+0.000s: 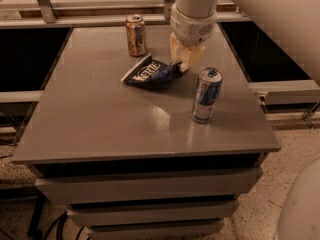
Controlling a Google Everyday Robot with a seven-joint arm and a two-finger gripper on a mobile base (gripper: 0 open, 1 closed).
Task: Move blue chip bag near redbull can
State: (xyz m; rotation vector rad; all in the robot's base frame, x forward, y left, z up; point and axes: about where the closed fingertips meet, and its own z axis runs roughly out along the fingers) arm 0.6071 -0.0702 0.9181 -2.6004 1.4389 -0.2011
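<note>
Dragging the blue chip bag (150,74) the last stretch toward the redbull can (206,95) is judged to be the step in hand. It is best done low and slowly. The bag should be carried toward 4 o'clock and set down just short of the can, so that the tall, slim can is not knocked over by the bag's leading end or by the hand (184,64). The bag is seen toward the rear middle of the surface (100,129), with its right end bunched and raised and its left end resting flat. That raised end is pinched by the hand, which is closed on it at the bag's 3 o'clock edge. The redbull can is seen upright at about 4 o'clock from the hand, near but apart. A shorter orange-brown can (135,35) is seen at the bag's 11 o'clock.
</note>
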